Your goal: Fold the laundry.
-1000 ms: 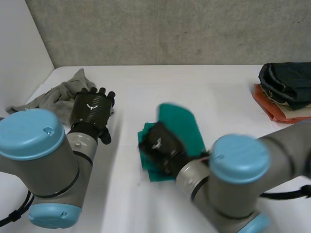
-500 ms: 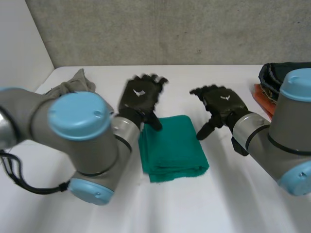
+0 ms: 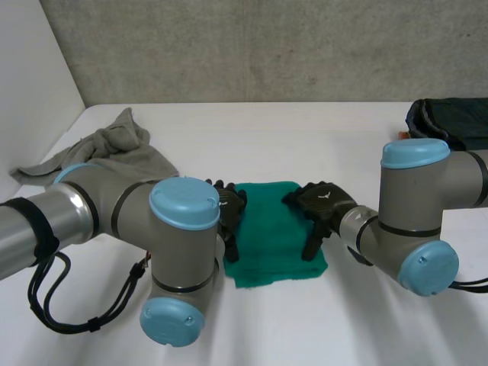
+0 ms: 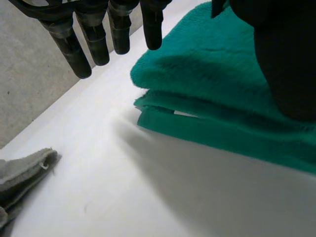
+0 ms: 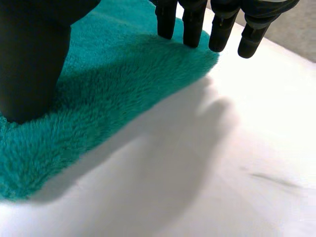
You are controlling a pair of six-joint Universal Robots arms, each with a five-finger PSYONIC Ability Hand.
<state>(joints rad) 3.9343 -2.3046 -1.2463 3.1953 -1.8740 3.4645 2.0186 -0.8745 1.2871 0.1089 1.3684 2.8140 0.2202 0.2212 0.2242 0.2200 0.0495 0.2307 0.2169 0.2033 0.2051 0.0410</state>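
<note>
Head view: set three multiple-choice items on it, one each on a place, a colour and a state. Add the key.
1. The grey cloth lies: A) at the table's far left; B) in a basket; C) on the floor.
2. The towel between the left robot hand and the right robot hand is: A) red; B) green; C) white.
3. The towel is: A) balled up; B) spread in one layer; C) folded in layers.
Key: 1A, it lies near that edge; 2B, plainly green; 3C, stacked layers show at its edge.
</note>
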